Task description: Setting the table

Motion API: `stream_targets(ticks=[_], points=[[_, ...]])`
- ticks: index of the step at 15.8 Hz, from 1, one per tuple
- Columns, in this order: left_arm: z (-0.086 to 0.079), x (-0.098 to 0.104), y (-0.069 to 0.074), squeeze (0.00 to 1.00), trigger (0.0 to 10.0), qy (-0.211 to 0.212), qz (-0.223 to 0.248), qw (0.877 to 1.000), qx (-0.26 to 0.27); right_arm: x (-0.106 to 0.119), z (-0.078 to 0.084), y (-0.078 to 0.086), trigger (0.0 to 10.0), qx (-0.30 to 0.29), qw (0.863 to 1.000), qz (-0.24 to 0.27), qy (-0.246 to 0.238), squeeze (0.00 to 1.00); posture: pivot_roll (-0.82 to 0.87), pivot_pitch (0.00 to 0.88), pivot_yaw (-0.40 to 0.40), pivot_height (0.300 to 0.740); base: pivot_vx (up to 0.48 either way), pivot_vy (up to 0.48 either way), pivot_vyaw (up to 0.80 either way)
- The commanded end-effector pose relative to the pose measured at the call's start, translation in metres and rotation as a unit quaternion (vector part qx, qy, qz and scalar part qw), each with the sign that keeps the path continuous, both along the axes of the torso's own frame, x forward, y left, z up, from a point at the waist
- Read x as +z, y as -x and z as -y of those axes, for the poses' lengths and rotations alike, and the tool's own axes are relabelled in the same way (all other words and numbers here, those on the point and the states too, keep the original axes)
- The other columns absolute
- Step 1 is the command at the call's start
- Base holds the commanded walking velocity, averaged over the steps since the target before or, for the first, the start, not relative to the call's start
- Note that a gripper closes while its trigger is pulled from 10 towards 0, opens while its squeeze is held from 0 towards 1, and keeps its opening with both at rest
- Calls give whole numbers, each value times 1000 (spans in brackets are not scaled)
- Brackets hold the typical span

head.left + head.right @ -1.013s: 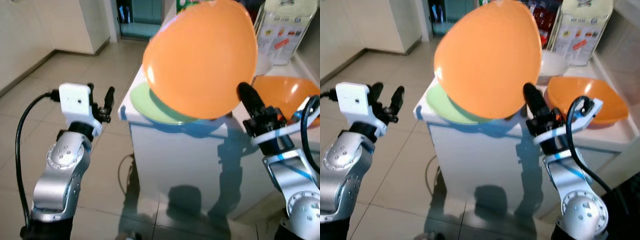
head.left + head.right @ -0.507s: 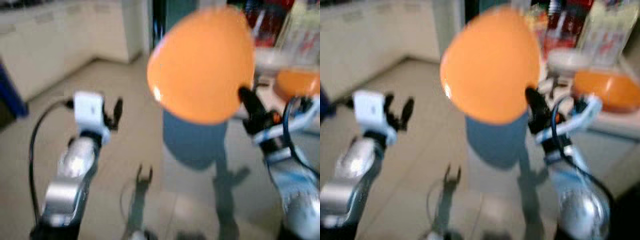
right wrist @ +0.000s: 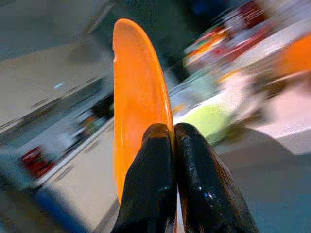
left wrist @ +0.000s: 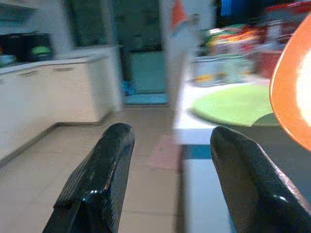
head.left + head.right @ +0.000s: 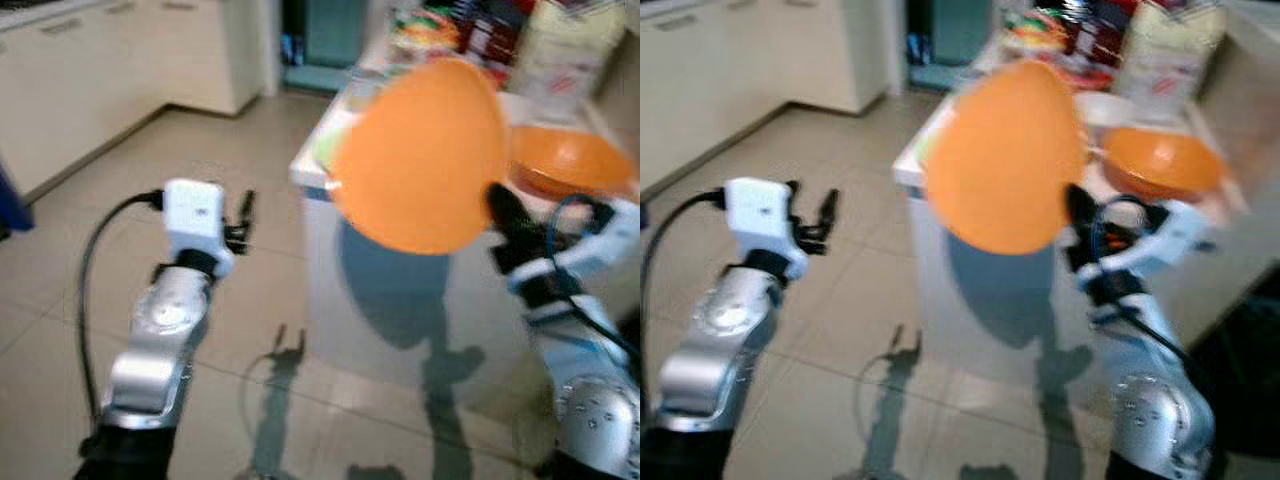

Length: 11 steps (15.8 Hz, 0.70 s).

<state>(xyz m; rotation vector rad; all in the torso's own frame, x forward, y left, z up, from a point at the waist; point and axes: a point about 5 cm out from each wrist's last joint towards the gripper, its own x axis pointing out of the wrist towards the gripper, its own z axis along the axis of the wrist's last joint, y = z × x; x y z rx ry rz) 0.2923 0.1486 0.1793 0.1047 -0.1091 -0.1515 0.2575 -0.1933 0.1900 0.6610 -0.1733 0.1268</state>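
The right gripper (image 3: 171, 141) pinches the rim of an orange plate (image 5: 425, 155), held upright in the air off the white counter (image 5: 330, 200). The left gripper (image 4: 170, 160) hangs spread and empty. Setting has barely begun: a green plate (image 4: 233, 104) and an orange bowl (image 5: 565, 160) lie on the counter.

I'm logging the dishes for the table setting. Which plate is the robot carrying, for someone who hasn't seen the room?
Find the white counter ahead. In front of it, the right gripper pinches an orange plate by its rim, held on edge. The green plate and orange bowl lie on the counter.
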Motion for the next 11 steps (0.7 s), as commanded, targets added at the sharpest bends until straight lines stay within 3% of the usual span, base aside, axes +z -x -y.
stream_targets(ticks=[1, 7, 11], points=[[-5, 1, -2, 0, 10000, -9, 5, 1000, 8, 10, -1, 0, 10000, -5, 999, 32, -4, 0, -19, 0, 4, 740, 0, -431, 0], [1, -7, -9, 0, 10000, -6, -2, 1000, 14, 9, 8, -7, 10000, -30, 999, 27, -8, 0, -45, 0, 12, 740, 0, -431, 0], [5, 0, -19, 0, 10000, -15, 7, 1000, 12, 8, 9, -13, 10000, -34, 999, 16, -3, 0, -43, 0, 26, 740, 0, -432, 0]])
